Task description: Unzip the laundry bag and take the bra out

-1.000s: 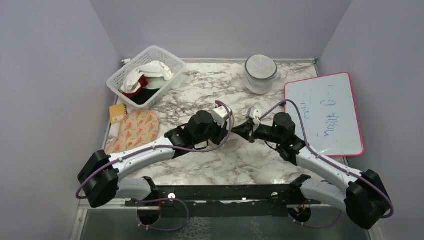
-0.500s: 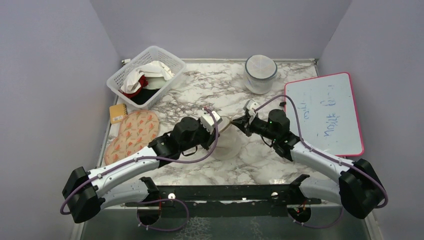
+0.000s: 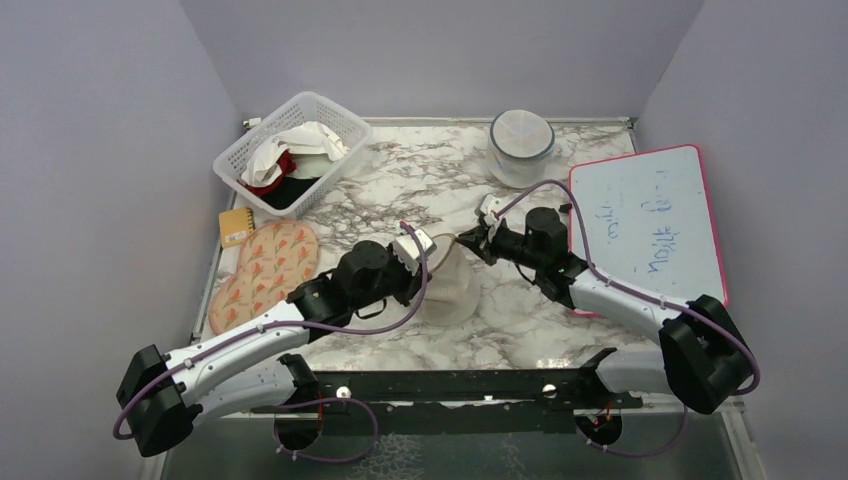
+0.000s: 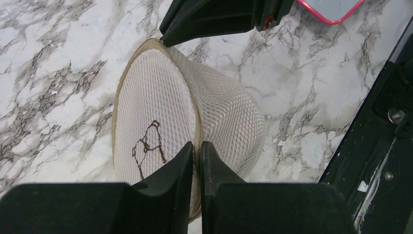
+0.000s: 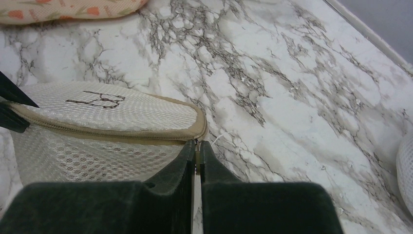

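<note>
The laundry bag (image 3: 452, 281) is a cream mesh pod with a black line drawing on its flat face (image 4: 151, 109), standing on the marble table between my arms. My left gripper (image 4: 196, 146) is shut on the bag's beige zipper seam at its near side. My right gripper (image 5: 196, 146) is shut on the zipper pull at the bag's rim (image 5: 146, 134); it shows in the top view (image 3: 470, 240) at the bag's far right edge. The zipper looks closed along the rim I see. The bra is hidden.
A white basket (image 3: 340, 165) of white, red and black clothes stands at the back left. A greyish-white round pod (image 3: 521, 147) sits at the back. A pink-framed whiteboard (image 3: 650, 225) lies at right. An orange-patterned pad (image 3: 268, 262) and a small yellow notebook (image 3: 236, 226) lie at left.
My left gripper moved left and toward the front and my right gripper toward the back, with the bag between them. The bag has been tilted up, its flat face now facing left.
</note>
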Robot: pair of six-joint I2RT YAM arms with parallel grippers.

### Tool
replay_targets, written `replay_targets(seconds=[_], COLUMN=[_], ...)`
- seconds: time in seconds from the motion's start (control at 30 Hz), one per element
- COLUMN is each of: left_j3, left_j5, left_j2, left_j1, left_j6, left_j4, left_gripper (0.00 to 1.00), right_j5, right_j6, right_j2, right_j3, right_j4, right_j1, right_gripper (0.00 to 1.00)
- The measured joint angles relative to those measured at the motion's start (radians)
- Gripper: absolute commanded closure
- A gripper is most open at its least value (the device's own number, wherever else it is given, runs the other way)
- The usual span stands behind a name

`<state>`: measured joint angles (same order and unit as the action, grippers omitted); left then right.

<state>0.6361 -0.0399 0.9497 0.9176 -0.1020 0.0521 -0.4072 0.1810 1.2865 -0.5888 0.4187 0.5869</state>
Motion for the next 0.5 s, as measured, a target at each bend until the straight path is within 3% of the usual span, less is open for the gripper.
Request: replay_targets(seconds=[0.2,0.27,0.5], left_j3=[0.013,0.039,0.151], left_j5=[-0.012,-0.012,-0.013], left_j2=[0.013,0.034,0.130], left_j1=[0.001,0.001,0.001], left_j6=[-0.027,-0.042,-0.105], left_j4=[0.077,0.099,0.072], left_gripper=[0.53,0.46,0.48], right_j5=[-0.107,-0.143,-0.252], right_j6=[0.068,0.078,0.075], right_j2=[-0.047,-0.074,-0.153], right_j3=[-0.035,-0.039,-0.043], right_j4=[-0.105,-0.138,-0.227], right_j1=[-0.026,-0.030,-0.030], right_gripper=[0.98,0.98,0.98])
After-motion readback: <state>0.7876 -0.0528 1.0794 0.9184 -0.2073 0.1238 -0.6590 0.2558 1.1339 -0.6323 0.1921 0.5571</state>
